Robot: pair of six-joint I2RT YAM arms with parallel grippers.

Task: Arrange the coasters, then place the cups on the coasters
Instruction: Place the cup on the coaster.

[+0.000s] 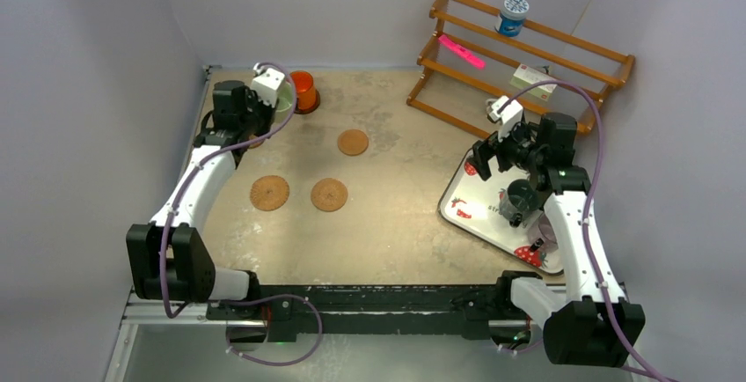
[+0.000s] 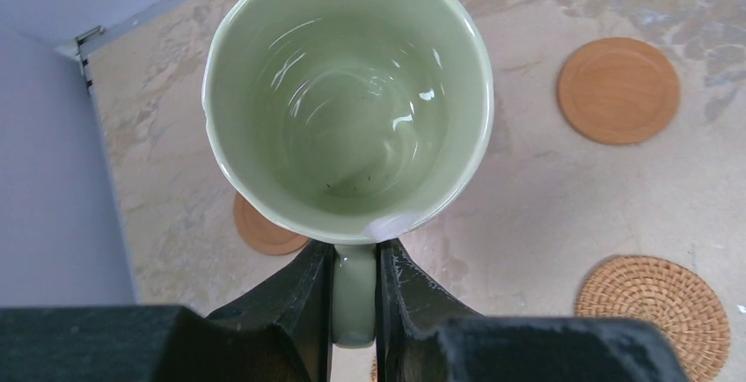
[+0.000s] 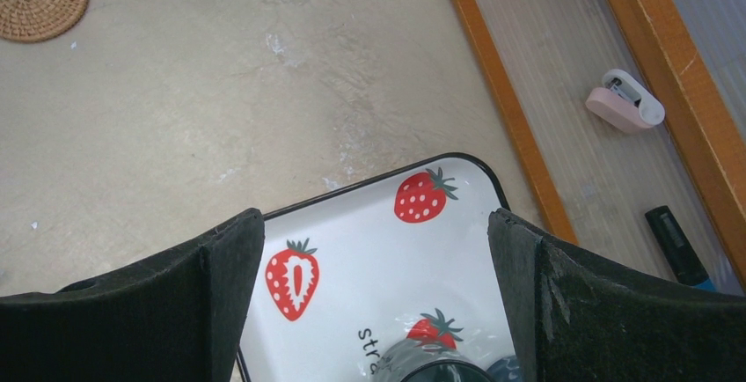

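My left gripper (image 2: 354,254) is shut on the handle of the pale green cup (image 2: 347,91), at the back left (image 1: 264,118) beside the orange cup (image 1: 303,90). A smooth brown coaster (image 2: 264,228) shows partly under the green cup. Another smooth coaster (image 1: 353,142) and two woven coasters (image 1: 269,193) (image 1: 329,194) lie flat mid-table. My right gripper (image 3: 374,224) hangs open and empty over the strawberry tray (image 1: 471,210). A translucent grey cup (image 1: 519,199) stands on the tray. My right arm partly hides a purple cup (image 1: 547,228).
A wooden rack (image 1: 528,61) stands at the back right with a blue-and-white tub (image 1: 512,15) and a pink item (image 1: 462,51) on it. A small pink-and-white object (image 3: 625,100) and a dark marker (image 3: 673,246) lie on its lowest shelf. Walls close in on three sides.
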